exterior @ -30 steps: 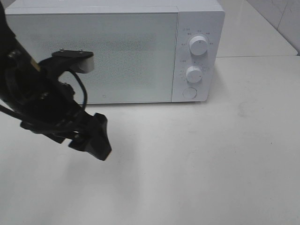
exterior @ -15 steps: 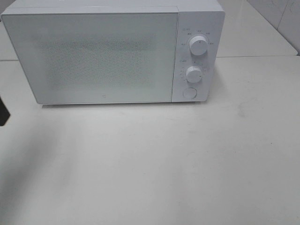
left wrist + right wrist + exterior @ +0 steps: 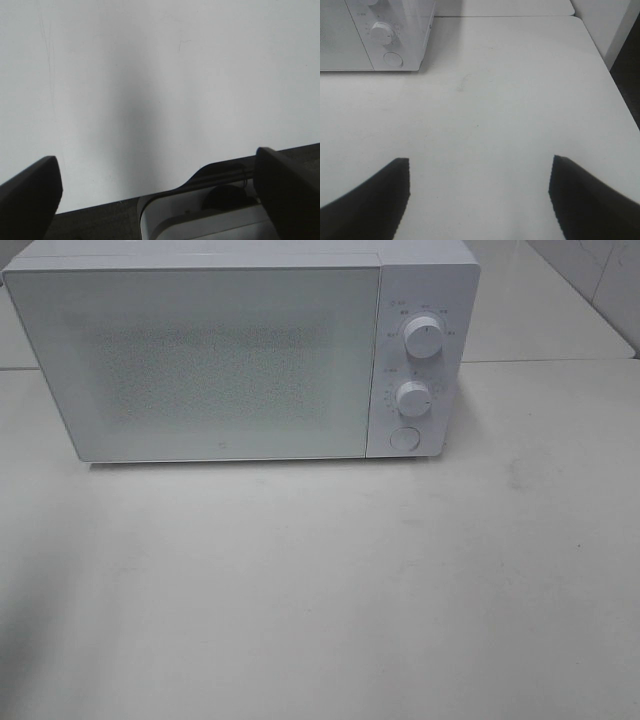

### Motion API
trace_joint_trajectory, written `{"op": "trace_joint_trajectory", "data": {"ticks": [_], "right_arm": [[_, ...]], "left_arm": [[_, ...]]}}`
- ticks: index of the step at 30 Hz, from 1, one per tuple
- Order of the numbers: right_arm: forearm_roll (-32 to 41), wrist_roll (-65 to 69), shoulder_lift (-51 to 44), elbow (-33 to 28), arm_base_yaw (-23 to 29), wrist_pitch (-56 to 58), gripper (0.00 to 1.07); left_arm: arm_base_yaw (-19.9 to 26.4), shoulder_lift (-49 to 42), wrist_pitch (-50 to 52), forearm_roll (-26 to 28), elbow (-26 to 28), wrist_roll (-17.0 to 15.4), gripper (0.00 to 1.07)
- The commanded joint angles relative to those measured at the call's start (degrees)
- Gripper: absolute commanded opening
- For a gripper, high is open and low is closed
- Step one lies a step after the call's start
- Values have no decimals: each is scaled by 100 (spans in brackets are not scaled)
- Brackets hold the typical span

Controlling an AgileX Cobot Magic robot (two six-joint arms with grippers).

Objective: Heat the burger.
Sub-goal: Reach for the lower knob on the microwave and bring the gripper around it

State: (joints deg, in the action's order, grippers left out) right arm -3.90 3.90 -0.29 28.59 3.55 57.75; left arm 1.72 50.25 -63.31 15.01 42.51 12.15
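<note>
Apparently no burger in sight: microwave (image 3: pixel 240 350) sits at 12 o'clock on the counter (image 3: pixel 350 590), door shut, contents hidden. Left end effector (image 3: pixel 155 160) & right end effector (image 3: pixel 479 161) both gape wide, empty. Right one prob. nearer, w/ the dials (image 3: pixel 382 32) ahead of it.

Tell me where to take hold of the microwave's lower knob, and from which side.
Grip the lower knob by its round rim, coming straight at the front panel of the microwave. It stands proud of the flat panel. The upper knob and round button sit close above and below, so closing on its left and right sides looks safer.
</note>
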Motion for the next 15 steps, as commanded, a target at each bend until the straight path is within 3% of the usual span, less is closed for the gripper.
{"op": "trace_joint_trajectory", "data": {"ticks": [1,15], "right_arm": [[6,-17,-155,-6,-23,-63,75],[6,-17,-155,-6,-23,-63,75]], "left_arm": [[0,-785,206,0,-378,0,96],[0,-3604,264,-264,-1100,103,96]]}}
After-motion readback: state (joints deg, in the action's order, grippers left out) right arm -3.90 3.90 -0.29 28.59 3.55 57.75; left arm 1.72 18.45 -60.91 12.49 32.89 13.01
